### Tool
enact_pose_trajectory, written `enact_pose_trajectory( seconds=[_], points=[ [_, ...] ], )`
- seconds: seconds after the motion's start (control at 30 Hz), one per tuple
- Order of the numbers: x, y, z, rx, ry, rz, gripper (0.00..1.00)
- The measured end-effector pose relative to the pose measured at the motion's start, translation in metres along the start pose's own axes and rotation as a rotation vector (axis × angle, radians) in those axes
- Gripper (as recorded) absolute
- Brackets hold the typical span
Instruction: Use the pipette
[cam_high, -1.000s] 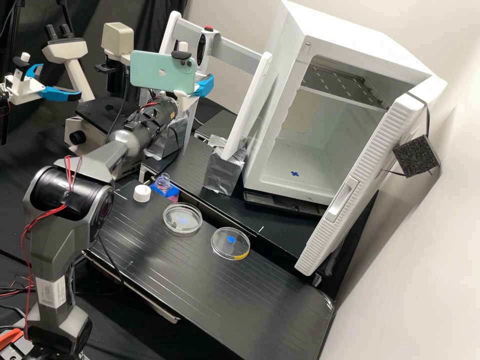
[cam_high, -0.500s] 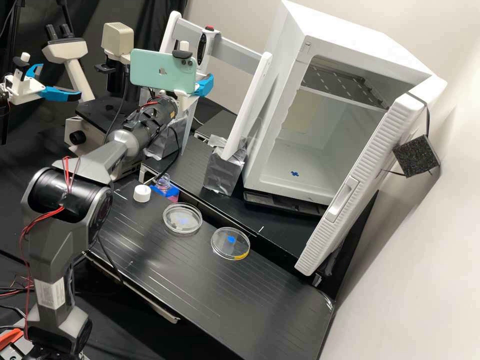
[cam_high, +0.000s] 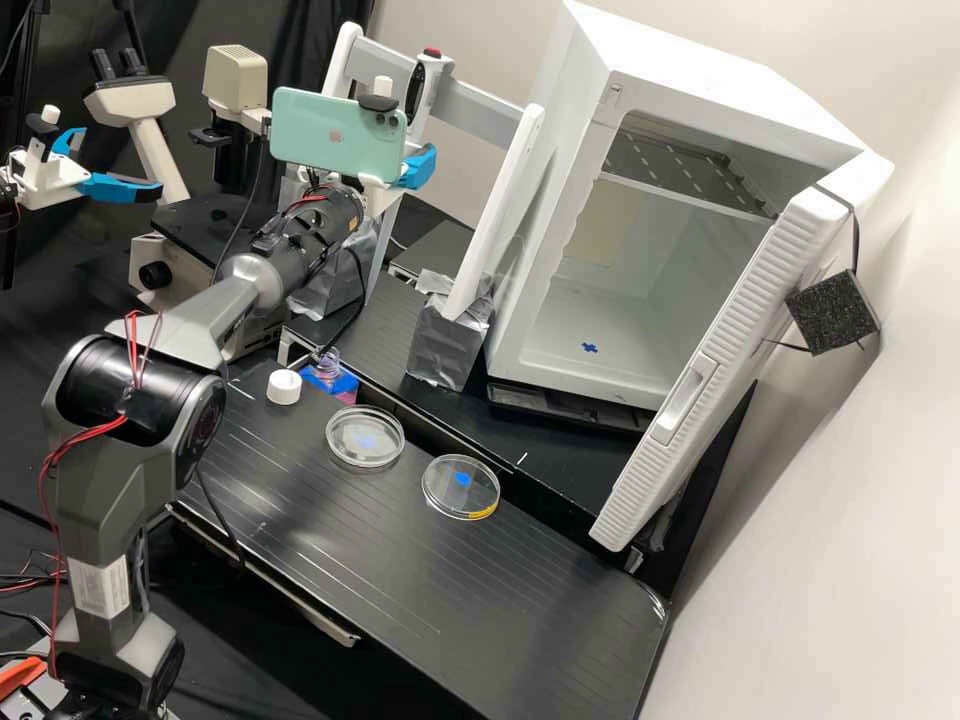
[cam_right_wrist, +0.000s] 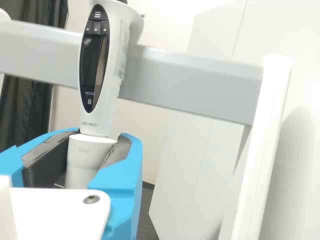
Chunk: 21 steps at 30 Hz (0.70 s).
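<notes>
Wrist view, pipette (cam_right_wrist: 113, 75) in gripper (cam_high: 418, 168), small print (cam_right_wrist: 89, 124) below screen (cam_right_wrist: 91, 65), side label (cam_right_wrist: 122, 52)

"Notice any movement?"

"Yes, see the white gripper with bright blue fingers (cam_high: 418, 168) slightly farther right in the high view."

"Carrying anything along?"

"Yes, shifting the white, oval-faced, red-topped pipette (cam_high: 431, 82) rightward and slightly higher, and bringing the mint-green rectangular phone (cam_high: 338, 132) the same way."
</notes>
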Motion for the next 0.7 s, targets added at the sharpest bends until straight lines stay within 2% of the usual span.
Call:
enact_pose_trajectory(
  seconds=[0.47,0.7],
  points=[
    [-0.004,0.002,0.001,-0.001,-0.002,0.009,0.00],
    [-0.016,0.012,0.001,0.002,0.008,0.085,0.00]
  ],
)
